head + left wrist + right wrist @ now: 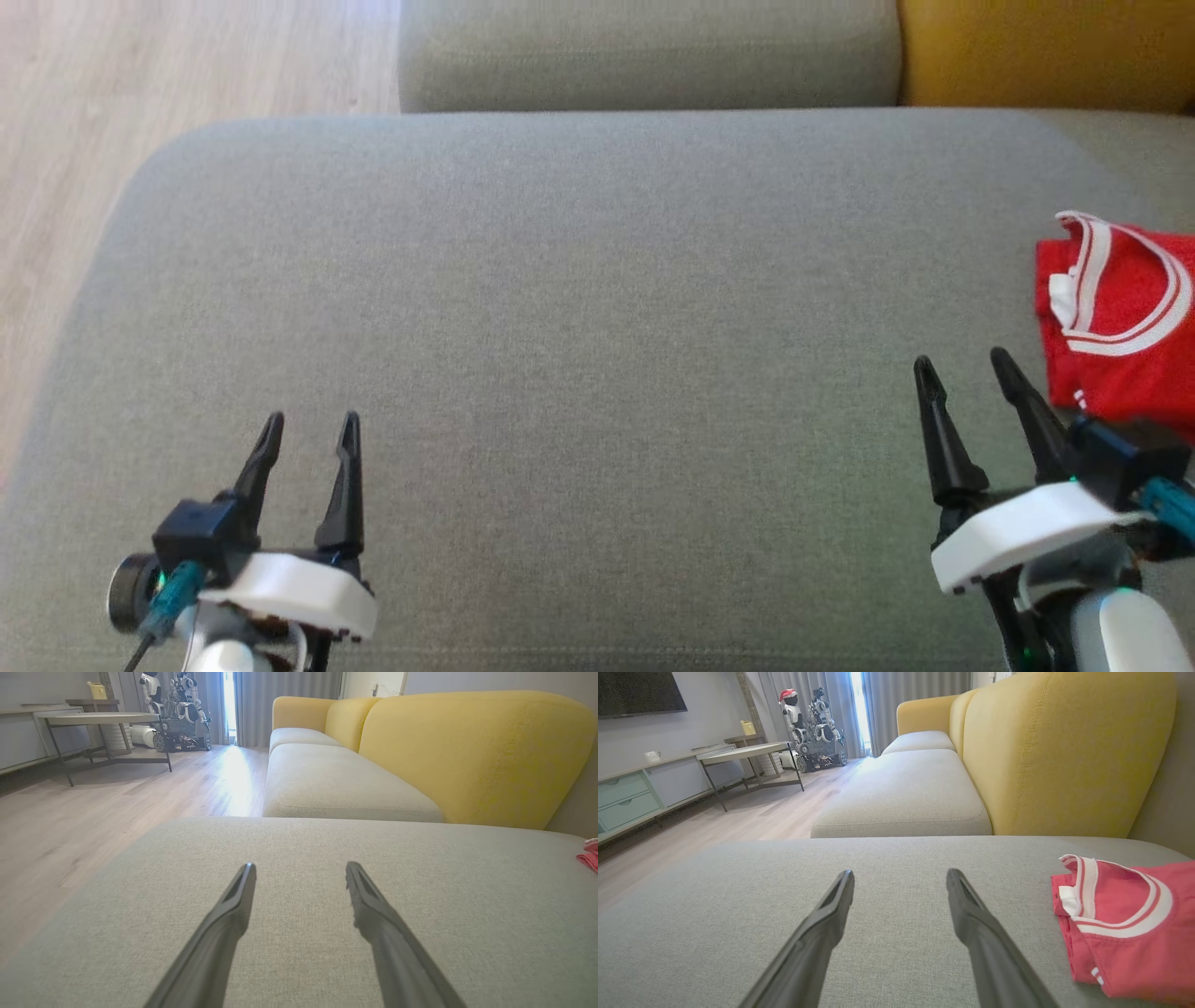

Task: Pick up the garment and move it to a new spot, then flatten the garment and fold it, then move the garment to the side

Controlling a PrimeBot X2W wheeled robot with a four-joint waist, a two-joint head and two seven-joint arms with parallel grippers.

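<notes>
The garment (1116,317) is a red shirt with white stripes at the collar, lying folded at the right edge of the grey sofa cushion (597,308). It appears again in the right wrist view, garment (1129,924), to the right of the fingers, and as a small red corner (589,855) in the left wrist view. My right gripper (964,367) stands open just left of the garment, apart from it, nothing between its fingers. Low at the left, my left gripper (311,427) is open and empty over bare cushion.
A yellow backrest (1064,751) rises behind the cushion on the right, with another grey seat (644,56) beyond. Wooden floor (140,112) lies to the left. Farther off stand a table (103,718), a cabinet (630,798) and a parked robot (812,723).
</notes>
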